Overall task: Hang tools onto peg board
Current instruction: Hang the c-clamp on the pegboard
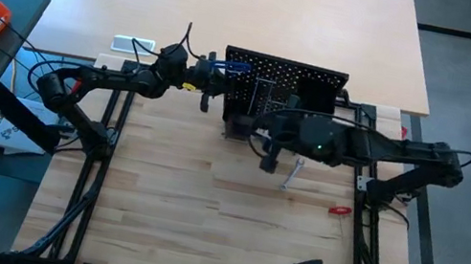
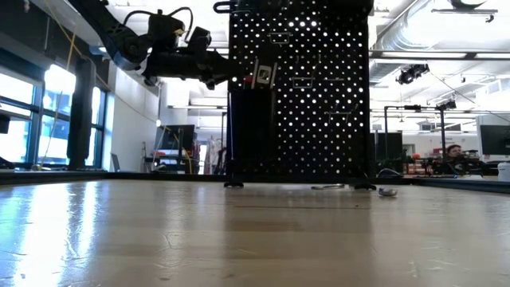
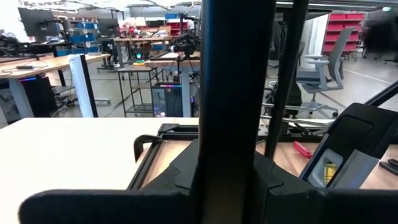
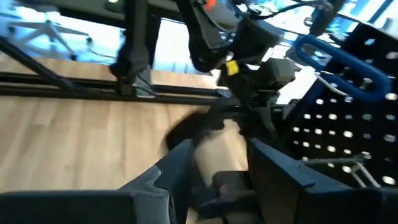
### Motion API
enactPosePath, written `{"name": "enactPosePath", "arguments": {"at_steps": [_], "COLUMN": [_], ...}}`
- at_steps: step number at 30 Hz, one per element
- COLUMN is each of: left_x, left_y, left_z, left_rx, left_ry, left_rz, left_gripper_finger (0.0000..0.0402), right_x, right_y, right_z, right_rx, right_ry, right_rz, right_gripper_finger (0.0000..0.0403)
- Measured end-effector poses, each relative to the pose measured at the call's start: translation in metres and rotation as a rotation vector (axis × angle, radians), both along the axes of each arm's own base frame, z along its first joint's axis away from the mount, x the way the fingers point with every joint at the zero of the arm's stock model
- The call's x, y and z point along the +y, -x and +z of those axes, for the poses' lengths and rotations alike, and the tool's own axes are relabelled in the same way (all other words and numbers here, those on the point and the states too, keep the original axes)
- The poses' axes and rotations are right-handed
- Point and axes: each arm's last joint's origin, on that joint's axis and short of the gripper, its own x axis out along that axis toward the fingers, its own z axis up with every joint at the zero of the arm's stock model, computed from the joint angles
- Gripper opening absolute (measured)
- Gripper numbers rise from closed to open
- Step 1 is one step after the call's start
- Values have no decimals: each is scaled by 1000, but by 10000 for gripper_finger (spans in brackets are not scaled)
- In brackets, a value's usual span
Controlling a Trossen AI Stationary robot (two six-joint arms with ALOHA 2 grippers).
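My left arm reaches in from the bench's left side, elbow low, forearm level, wrist raised high off the bench. Left tool (image 1: pixel 211 79) points toward the right, fingers (image 3: pixel 236 93) nearly together around a dark upright bar. My right arm comes from the right side, forearm stretched leftward, wrist bent down. Right tool (image 1: pixel 269 160) sits higher, near the bench's middle, fingers (image 4: pixel 273 168) parted with nothing visible between them.
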Motion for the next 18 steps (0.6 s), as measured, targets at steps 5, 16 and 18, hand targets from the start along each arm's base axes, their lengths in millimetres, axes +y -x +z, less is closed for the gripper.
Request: {"name": "enactPosePath", "arguments": {"at_steps": [5, 16, 18], "left_x": [0, 0, 0], "left_y": [0, 0, 0], "left_z": [0, -1, -1], "left_rx": [1, 1, 2], "left_ry": [2, 5, 5], "left_rz": [2, 7, 7], "left_gripper_finger": [57, 57, 57], "right_x": [7, 26, 31], "right_y": [0, 6, 8], "right_z": [-1, -7, -10], "right_rx": [-1, 58, 89], "right_ry": [30, 22, 9], "right_rz": [-49, -9, -1], "right_gripper_finger": [146, 146, 146]}}
